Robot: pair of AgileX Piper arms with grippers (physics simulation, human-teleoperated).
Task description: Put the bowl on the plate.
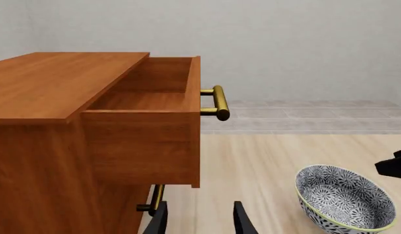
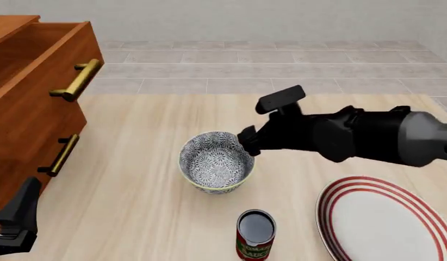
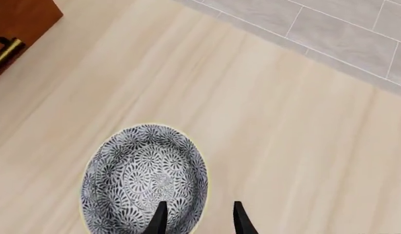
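Pale wooden desk (image 2: pixel 151 179): right end effector (image 3: pixel 197 217) is open, empty, straddling the bowl (image 2: pixel 216 161) rim; I'd lower squarely before pinching, then lift toward the plate (image 2: pixel 386 220)

the right gripper (image 2: pixel 248 142) sits at the far-right rim of the bowl (image 2: pixel 215 162) on the bench (image 2: pixel 136 179). the plate (image 2: pixel 383 220) lies apart at near right, a can (image 2: pixel 255 235) between them.
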